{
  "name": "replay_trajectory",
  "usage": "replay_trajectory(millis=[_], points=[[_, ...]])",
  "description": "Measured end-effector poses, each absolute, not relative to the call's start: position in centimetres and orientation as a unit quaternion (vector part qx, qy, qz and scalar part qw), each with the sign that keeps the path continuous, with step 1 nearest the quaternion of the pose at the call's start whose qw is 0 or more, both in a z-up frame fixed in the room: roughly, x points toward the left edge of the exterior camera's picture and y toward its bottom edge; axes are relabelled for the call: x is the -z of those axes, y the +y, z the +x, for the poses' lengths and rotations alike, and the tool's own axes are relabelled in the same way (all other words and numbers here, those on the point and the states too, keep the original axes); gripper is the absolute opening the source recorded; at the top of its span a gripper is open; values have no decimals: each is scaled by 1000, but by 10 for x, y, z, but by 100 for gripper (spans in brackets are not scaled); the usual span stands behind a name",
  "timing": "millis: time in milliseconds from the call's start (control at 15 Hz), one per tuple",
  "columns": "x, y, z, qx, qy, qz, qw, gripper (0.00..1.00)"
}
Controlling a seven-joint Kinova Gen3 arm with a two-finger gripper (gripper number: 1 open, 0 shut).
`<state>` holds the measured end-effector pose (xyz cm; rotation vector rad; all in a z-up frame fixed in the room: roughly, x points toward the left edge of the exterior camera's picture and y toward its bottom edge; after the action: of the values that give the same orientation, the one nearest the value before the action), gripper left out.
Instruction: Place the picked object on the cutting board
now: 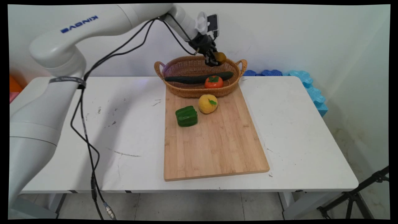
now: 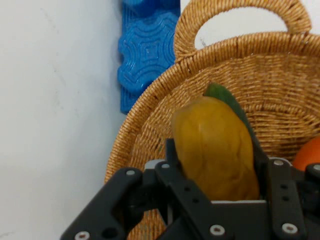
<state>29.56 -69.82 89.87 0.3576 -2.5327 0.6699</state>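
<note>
Bamboo board [image 1: 214,146]: nearest landmark, lying flat on white table [image 1: 130,149], long side running away from the camera.
Green pepper [image 1: 186,116]: on the board's far left part, blocky, resting on its side.
Yellow fruit [image 1: 207,104]: just beside the pepper, further along the board, small green leaf on top.
Wicker basket [image 1: 183,67]: at the board's far end, near rim overlapping the board edge, a handle at each side.
Cucumber [image 1: 199,77]: inside the basket, lying lengthwise across it.
Tomato [image 1: 214,81]: inside the basket, against the near rim, touching the cucumber.
Gripper [image 1: 214,59]: above the basket's far right side, clamped on a mango [image 2: 215,150]; fingers pressing its two flanks, body standing up between them in the hand view.
Mango location: held in the air over the basket interior, clear of the weave, cucumber behind it.
Mango handling: looks smooth, rounded, probably light and rigid like a toy fruit; likely slippery at the curved ends, so best held across the widest middle.
Blue foam pieces [image 1: 298,77]: beyond the basket, along the wall at the table's far right.
</note>
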Motion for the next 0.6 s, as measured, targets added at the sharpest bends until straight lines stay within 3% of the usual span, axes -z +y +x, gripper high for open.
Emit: replay_trajectory(millis=[600], points=[[-943, -631, 290, -217, -912, 202, 284, 0]])
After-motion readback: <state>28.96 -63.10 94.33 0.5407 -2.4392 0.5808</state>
